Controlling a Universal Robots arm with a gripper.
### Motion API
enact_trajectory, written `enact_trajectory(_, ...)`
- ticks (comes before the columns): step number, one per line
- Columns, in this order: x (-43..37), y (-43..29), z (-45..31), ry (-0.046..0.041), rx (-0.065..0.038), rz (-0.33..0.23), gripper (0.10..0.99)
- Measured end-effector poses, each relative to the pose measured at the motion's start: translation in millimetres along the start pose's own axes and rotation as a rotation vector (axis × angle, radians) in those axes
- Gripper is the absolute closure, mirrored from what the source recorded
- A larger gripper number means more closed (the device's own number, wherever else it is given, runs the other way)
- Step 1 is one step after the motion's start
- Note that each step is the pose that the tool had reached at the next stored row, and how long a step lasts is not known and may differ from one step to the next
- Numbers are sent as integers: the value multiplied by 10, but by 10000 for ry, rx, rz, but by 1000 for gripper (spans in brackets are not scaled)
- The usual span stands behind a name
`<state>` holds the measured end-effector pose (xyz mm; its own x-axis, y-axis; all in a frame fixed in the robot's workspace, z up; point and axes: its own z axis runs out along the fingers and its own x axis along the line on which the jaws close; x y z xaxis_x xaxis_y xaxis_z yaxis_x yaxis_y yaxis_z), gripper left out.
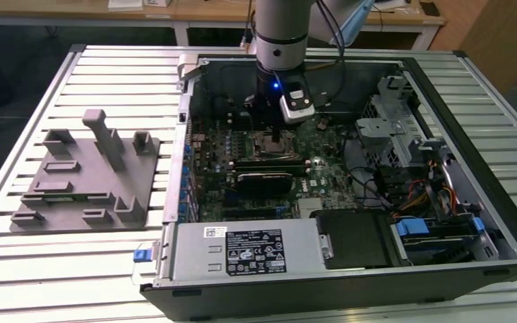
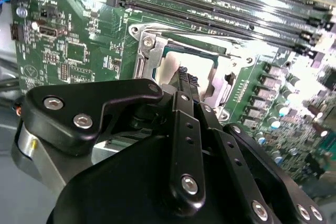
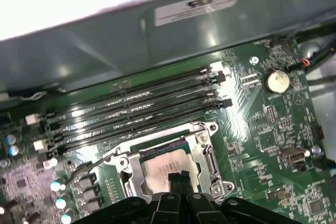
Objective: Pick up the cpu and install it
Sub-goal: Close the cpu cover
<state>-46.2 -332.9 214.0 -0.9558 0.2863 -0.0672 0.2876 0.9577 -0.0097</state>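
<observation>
The cpu [image 3: 164, 164], a small silvery square chip with a pale green edge, lies flat in the metal-framed socket [image 3: 209, 153] on the green motherboard; in the second wrist view the cpu [image 2: 174, 66] sits just past my fingertips. My gripper [image 3: 178, 178] hangs directly over the chip with its two black fingers pressed together, nothing between them, and the tips at or just above the chip's top plate. In the exterior view, my gripper [image 1: 277, 129] reaches down into the open computer case above the socket [image 1: 274, 143].
Several memory slots [image 3: 136, 109] run beside the socket. A grey fixture [image 1: 83, 176] lies on the slatted table at the exterior view's left. Inside the case are a black block [image 1: 263, 182], a power supply [image 1: 240, 250] and a drive cage [image 1: 393, 134] with cables.
</observation>
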Motion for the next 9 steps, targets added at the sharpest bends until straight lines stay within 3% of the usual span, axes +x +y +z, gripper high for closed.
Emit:
enact_trajectory(6, 0, 0, 1, -24, 1, -823, 980)
enact_trajectory(9, 0, 0, 0, -27, -5, -967, 980)
